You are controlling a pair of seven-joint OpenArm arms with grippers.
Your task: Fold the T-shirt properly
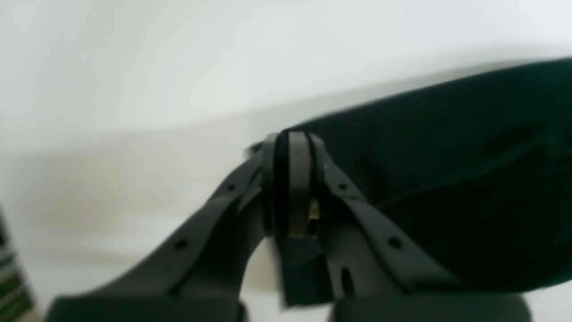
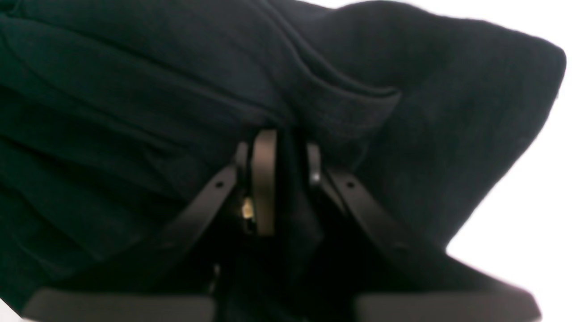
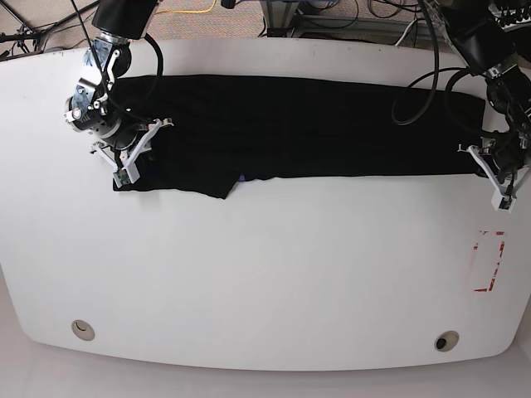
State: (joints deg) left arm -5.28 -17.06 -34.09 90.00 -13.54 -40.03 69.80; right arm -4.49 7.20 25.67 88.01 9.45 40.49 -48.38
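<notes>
The large black soft cloth T-shirt (image 3: 315, 124) lies as a long folded band along the far edge of the white oval bench (image 3: 265, 274), reaching almost from the bench's left side to its right side in the base view. A small flap of it hangs lower near the middle-left, where a sliver of blue-purple print (image 3: 241, 177) peeks out.

The left pincer (image 1: 292, 147) is at the band's end near the right edge of the bench; its jaws are pressed together on a thin edge of the black cloth, which bulges away to one side of them. The right pincer (image 2: 279, 143) is at the opposite end, closed on a thicker bunch of the cloth, with creased folds filling most of that wrist view. A red rectangular outline (image 3: 488, 261) is marked on the bench near its right edge.
</notes>
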